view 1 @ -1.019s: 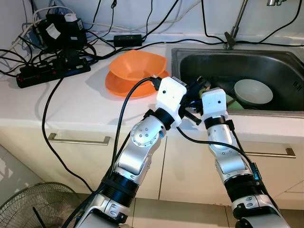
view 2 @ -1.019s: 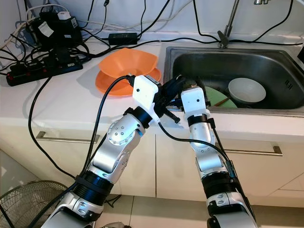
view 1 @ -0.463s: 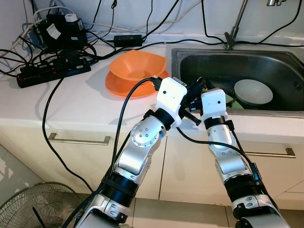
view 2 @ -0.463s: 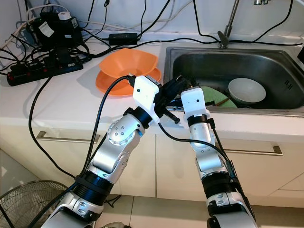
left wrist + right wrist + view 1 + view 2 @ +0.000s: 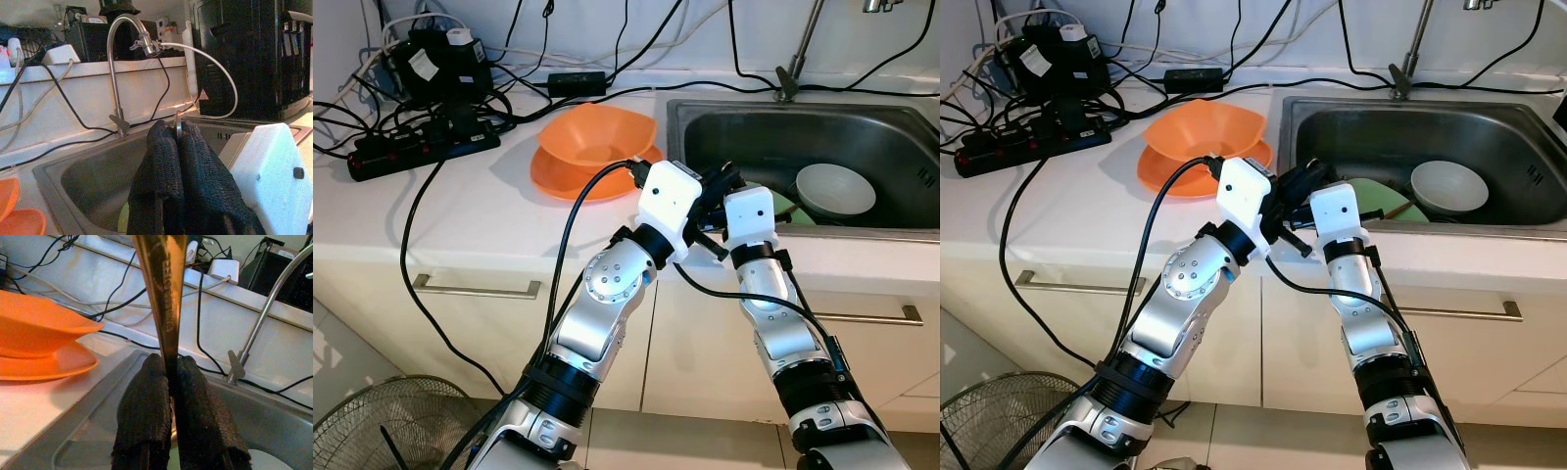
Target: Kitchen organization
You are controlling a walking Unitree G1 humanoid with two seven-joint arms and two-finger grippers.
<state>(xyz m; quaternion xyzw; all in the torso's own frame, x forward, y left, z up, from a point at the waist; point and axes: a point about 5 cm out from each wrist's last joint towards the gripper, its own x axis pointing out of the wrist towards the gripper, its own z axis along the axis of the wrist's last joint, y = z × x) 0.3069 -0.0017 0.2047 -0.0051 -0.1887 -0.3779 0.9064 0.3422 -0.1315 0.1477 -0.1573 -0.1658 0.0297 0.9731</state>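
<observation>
My white countertop [image 5: 460, 211] fills the left half of the head view, and the steel sink [image 5: 891, 127] takes the upper right. Both of my arms rise from the bottom centre and meet at the near left corner of the sink. A grey fan [image 5: 372, 426] sits in the lower left corner, down on the floor.

On the counter, just left of the sink, an orange bowl [image 5: 597, 132] rests on an orange plate [image 5: 558, 181]. A black power strip [image 5: 421, 147] with a tangle of cables lies in the upper left. In the sink a white bowl [image 5: 835, 188] stands right of centre, with a green plate [image 5: 1381, 201] beside it, partly behind my right wrist. The faucet [image 5: 122, 29] stands at the back rim of the sink.

My right gripper [image 5: 168, 377] is over the sink's near left corner, its two black fingers [image 5: 146, 401] clamped on a flat brass-coloured utensil handle [image 5: 164, 284]. The handle's long axis stands upright, across my fingers, widening as it runs away from the gripper. I cannot see its working end.

My left gripper [image 5: 177, 134] is just beside the right one at the same corner. Its fingers [image 5: 161, 166] are pressed together, with a thin metal edge [image 5: 179, 128] caught between the tips. I cannot tell what that piece belongs to.
</observation>
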